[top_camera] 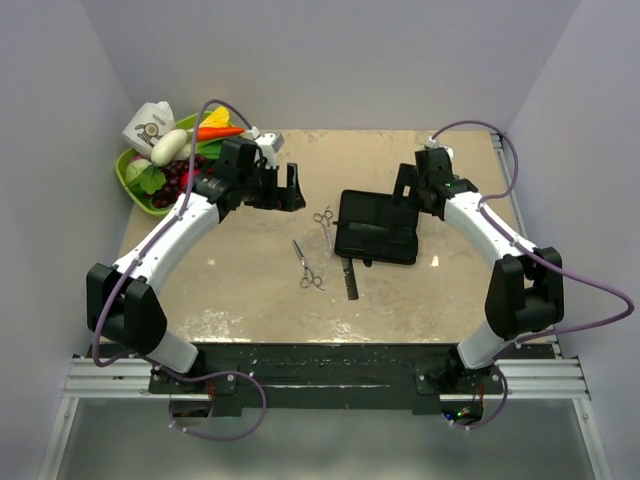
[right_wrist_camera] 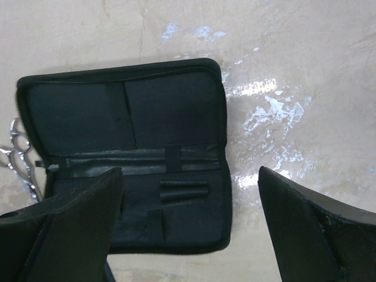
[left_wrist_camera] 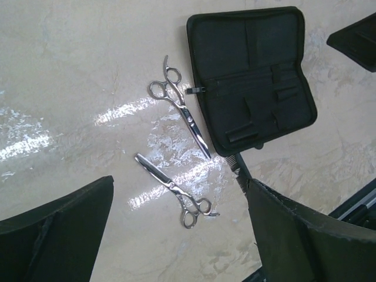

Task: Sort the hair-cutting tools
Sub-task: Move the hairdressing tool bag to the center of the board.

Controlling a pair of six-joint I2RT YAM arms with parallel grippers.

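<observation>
Two slim silver metal scissors are lying on the tan table: the far scissors just left of an open flat black rectangular case, the near scissors closer in. A thin black comb is lying at the case's near edge. Both arms are bending inward, left gripper and right gripper gaping wide, holding nothing.

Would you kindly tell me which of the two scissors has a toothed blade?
The toothed scissors lie apart from the open case; the smooth-bladed scissors lie right beside it.
</observation>
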